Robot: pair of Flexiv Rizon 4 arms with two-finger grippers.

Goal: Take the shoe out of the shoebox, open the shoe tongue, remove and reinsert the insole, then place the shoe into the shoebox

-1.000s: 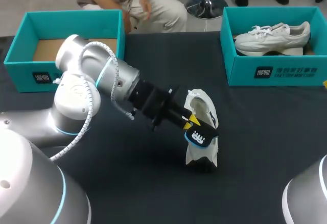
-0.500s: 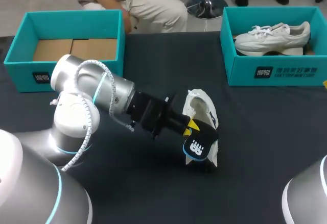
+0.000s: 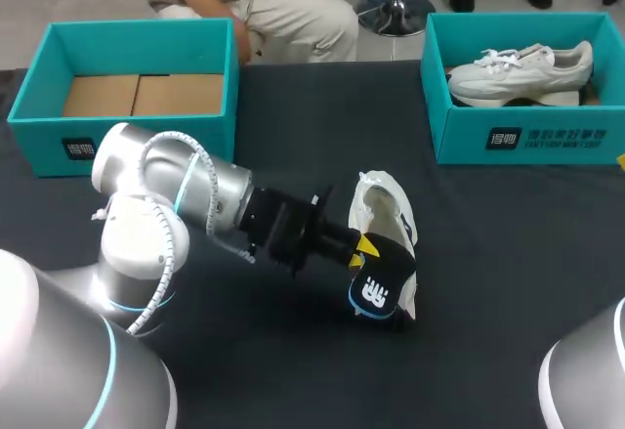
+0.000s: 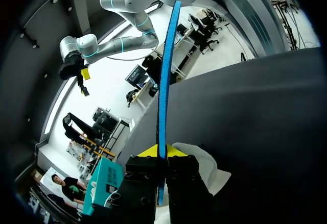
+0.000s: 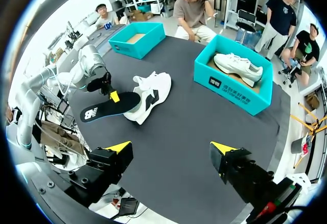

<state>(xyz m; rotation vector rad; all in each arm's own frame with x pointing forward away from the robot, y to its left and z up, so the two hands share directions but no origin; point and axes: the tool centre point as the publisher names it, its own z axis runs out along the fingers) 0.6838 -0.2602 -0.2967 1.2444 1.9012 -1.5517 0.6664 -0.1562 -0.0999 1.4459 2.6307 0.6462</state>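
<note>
At the far left of the black bench stands the left shoebox, teal, with a bare cardboard floor and a small dark label with white print on its near wall; the print is too small to make out.

The left arm comes in from the left, just in front of that box, and stretches to the middle of the bench. The left jaws are clenched on the insole, one yellow tip on each face. In the left wrist view the insole runs edge-on between them, showing its blue rim. It is dark, with a white logo on the face turned up.

The shoe, white, lies at the middle of the bench, outside both boxes. The insole is out of it and hangs over its near end; whether the two touch I cannot tell.

At the far right stands the right shoebox, also teal, with white print on its near wall. A second shoe, white and laced, rests inside it.

The count: two boxes, two shoes, one insole.

The right jaws hang high over the near right of the bench, released and empty, yellow fingertips wide apart.
</note>
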